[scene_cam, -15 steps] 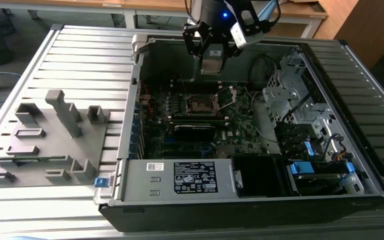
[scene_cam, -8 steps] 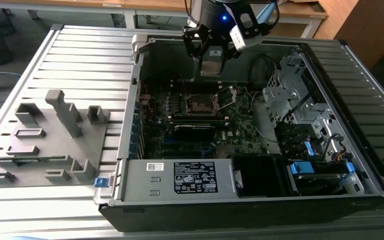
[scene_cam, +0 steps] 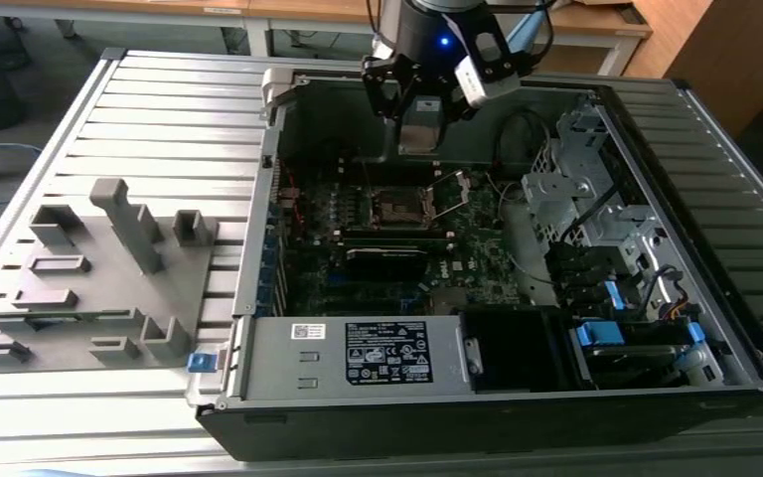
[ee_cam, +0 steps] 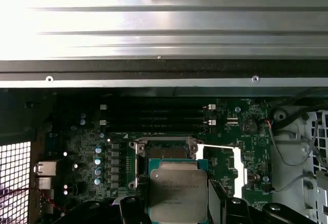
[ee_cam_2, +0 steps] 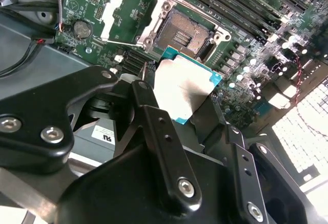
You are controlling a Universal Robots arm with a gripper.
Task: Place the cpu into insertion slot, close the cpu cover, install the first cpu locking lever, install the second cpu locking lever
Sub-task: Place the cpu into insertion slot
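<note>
An open computer case (scene_cam: 355, 348) lies on a slatted metal table (scene_cam: 156, 109) with its motherboard (scene_cam: 355, 268) facing up. In the second wrist view, the gripper (ee_cam_2: 182, 101) has its two black fingers (ee_cam_2: 148, 101) clamped on opposite edges of the cpu (ee_cam_2: 184, 83), a flat square chip with a dull grey top and a green rim. The chip is held in the air above the board, near the insertion slot (ee_cam_2: 188, 33) but not in it. The slot's dark recessed centre lies uncovered.

The cpu cover (ee_cam: 239, 165) (a pale metal frame with a window) is swung open to one side of the slot. The thin locking levers are hard to make out among the board's parts.

In the first wrist view the chip hides the near part of the slot, and the picture's edge cuts off the chip's lower side. In the exterior view the arm (scene_cam: 441, 30) is cut off at the top, and what the gripper carries is unclear. A grey fixture tray (scene_cam: 90, 288) sits on the table at the exterior view's left of the case.
</note>
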